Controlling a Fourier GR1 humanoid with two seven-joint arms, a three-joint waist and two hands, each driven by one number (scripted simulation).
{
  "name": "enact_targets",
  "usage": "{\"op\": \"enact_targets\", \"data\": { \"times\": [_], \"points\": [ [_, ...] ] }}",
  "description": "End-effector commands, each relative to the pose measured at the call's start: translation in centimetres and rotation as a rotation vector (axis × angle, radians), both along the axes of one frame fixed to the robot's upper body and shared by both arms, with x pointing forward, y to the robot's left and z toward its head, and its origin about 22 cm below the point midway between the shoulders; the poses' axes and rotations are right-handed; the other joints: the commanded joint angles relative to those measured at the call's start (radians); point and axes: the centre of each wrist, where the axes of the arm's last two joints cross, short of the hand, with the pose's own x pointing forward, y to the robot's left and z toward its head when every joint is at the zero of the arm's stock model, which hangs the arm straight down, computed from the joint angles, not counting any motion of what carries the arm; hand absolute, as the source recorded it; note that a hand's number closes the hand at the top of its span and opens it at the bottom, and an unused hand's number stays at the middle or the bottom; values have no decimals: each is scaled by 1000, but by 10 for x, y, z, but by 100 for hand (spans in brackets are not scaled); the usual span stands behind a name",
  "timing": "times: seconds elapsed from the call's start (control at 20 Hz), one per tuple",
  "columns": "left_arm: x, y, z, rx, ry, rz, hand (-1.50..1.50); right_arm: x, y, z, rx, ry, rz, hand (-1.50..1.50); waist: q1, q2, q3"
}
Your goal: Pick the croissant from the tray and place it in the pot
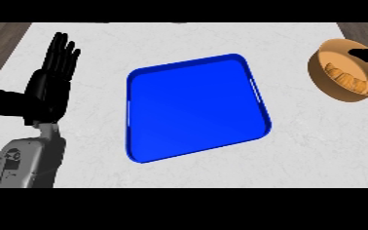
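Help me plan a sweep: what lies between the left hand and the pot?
The blue tray, holding nothing, sits between left hand and pot, per the head view.

The croissant (346, 77), golden-brown and ridged, lies inside the round tan pot (318, 78) at the view's right edge, which cuts off part of the pot. The blue tray (194, 108), with rounded corners, lies flat in mid-view, well apart from the pot.
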Motion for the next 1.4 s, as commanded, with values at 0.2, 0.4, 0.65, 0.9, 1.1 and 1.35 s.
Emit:
{"op": "enact_targets", "data": {
  "times": [0.2,0.4,0.65,0.9,1.1,1.35],
  "points": [
    [4,12,1,8,10,7,0,-9,-23,20,260,-272,-100,-150,-13,-3,0],
    [9,0,9,16,-2,15,0,-34,-51,20,258,-371,-95,-150,-22,-5,-1],
    [-2,6,-13,7,22,19,0,-66,-82,18,280,-456,-136,-150,-22,-6,-1],
    [-2,10,-6,-1,-10,9,0,-116,-119,6,270,-498,-132,-150,-25,-6,-1],
    [3,-4,11,2,-1,5,0,-147,-141,5,280,-514,-156,-150,-22,-6,-1],
    [2,20,18,10,0,9,0,-182,-158,-5,278,-516,-170,-150,-23,-7,-1]
  ]
}}
